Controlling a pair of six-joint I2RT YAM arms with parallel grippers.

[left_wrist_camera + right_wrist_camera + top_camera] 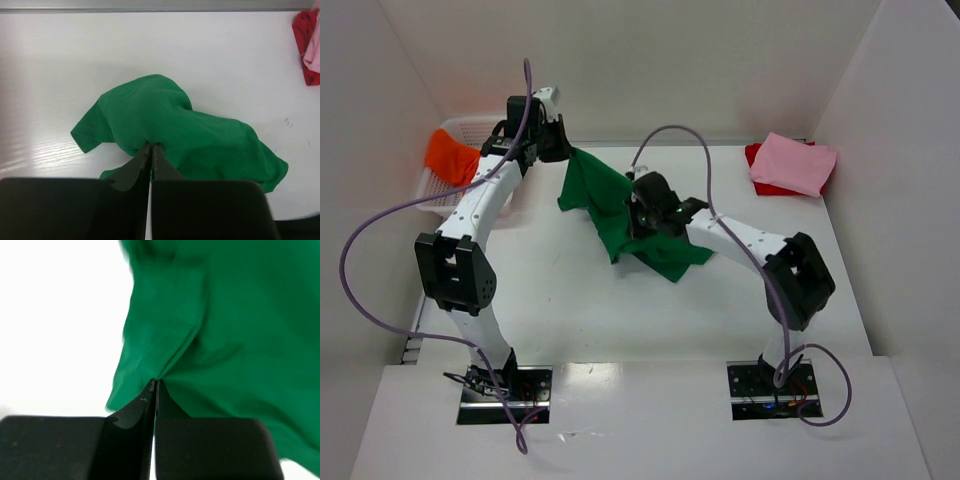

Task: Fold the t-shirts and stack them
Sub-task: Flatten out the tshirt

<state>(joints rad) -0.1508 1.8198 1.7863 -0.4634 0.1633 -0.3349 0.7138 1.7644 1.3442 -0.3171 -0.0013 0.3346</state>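
A bright green t-shirt [605, 205] hangs bunched between my two grippers over the middle of the table. My left gripper [563, 150] is shut on its upper left corner, and in the left wrist view [151, 146] the jaws pinch a fold of the green t-shirt [200, 135]. My right gripper [642, 226] is shut on the cloth lower right, where the fingertips [155, 382] pinch a crease of the green t-shirt [230, 340]. An orange t-shirt [452, 158] lies in the basket. A pink t-shirt [794, 163] rests folded on a red t-shirt [760, 184] at the far right.
A white mesh basket [432, 192] stands at the far left beside the left arm. White walls close in the table at the back and on both sides. In the left wrist view the red t-shirt [305, 40] shows at the top right corner.
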